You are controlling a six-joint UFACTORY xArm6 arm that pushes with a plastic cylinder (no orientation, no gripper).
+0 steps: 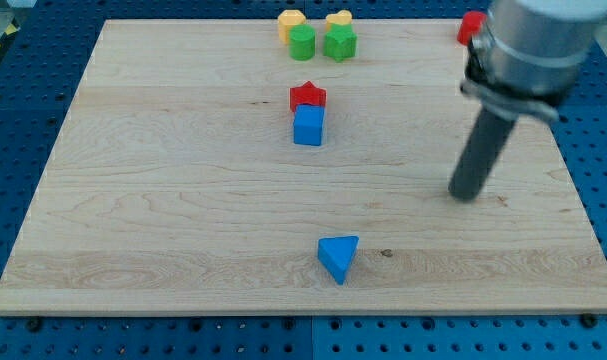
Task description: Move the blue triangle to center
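Wooden board [163,200] on blue pegboard. Blue triangle [339,257] sits near the bottom edge, about mid-width. My tip [466,194] is moving over the board's right side, well apart from the triangle, up and right of it. No claw on this rig, just a bare rod, touching no block. Red star [307,96] touching blue cube [308,127] above centre; yellow and green blocks cluster at top.

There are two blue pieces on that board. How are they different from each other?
Shape: the blue triangle is a wedge with a point toward the view's bottom; the blue cube is squarish.
Place: the blue triangle lies near the view's bottom edge; the blue cube sits above the middle.
Company: the blue triangle stands alone; the blue cube is right against a red star.
Both are the same blue, and my tip touches neither.
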